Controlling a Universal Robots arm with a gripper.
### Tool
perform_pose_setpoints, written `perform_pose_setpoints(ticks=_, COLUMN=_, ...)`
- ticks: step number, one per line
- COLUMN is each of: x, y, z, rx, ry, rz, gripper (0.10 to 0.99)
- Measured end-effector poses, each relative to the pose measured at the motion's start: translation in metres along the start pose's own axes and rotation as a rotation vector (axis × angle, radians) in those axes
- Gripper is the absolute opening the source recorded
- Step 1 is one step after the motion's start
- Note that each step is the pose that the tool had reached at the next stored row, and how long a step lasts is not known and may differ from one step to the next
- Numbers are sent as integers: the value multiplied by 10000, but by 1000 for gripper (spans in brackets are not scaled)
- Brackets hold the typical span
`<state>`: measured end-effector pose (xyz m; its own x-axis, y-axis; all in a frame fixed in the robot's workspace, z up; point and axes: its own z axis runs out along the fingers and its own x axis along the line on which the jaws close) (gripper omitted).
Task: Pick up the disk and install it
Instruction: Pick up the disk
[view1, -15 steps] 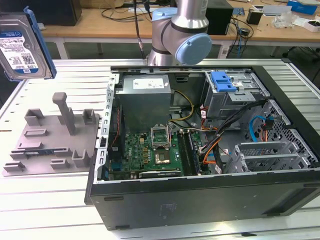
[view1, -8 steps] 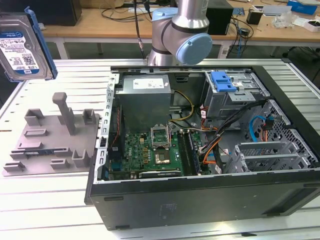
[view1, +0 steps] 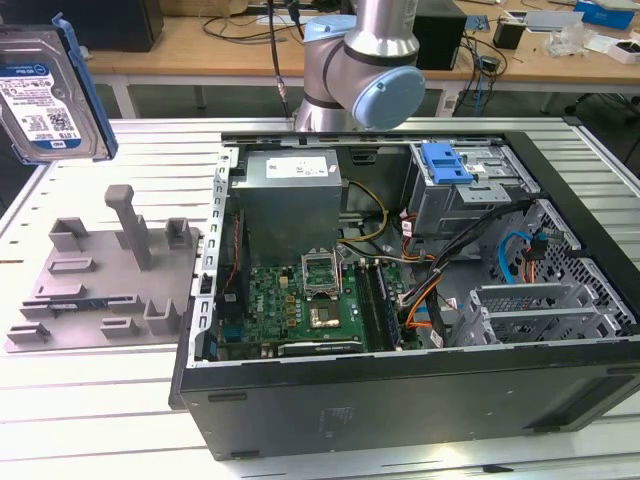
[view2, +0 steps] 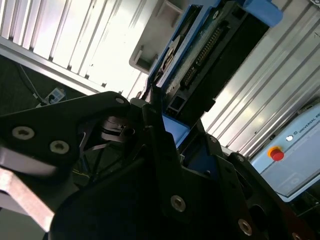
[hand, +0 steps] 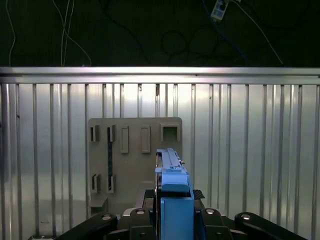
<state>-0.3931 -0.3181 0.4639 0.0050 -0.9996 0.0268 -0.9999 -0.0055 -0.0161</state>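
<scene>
slatted aluminium table (view1: 110, 400) fills most of my screen. on it an open computer case (view1: 400, 400) lies on its side, and toward the exterior view's left of that sits a grey holder plate (view1: 110, 275) with upright posts and slots. beyond the table runs a wooden bench (view1: 200, 45) strewn with cables, and the arm (view1: 360, 60) rises behind the case.

the disk (view1: 45, 95) is up in the air at the far left of the exterior view, high above the holder plate and touching nothing on the table. its blue-and-white label faces the camera, and the blue bracket runs along its edge.

in the first wrist view i see the gripper (hand: 174, 196) clamped on the disk (hand: 169, 160) — black fingers (hand: 197, 194) press on either side of the blue bracket, and the disk stands edge-on between them. the holder plate (hand: 135, 160) lies on the slats beneath it, clear of the disk.

the second wrist view shows the disk's (view2: 200, 65) connector edge pointing up toward the gripper (view2: 167, 125), with a pale box carrying a red button (view2: 276, 154) off to one side.

inside the case i can make out a green circuit board (view1: 300, 300), a grey power supply box (view1: 290, 195) and a grey drive cage with a blue latch (view1: 445, 165). the disk is well apart from that cage.
</scene>
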Motion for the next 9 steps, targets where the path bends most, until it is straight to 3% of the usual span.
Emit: perform_pose_setpoints(ticks=9, x=34, y=-138, z=-1, rx=-2, ry=1, rz=67, gripper=365)
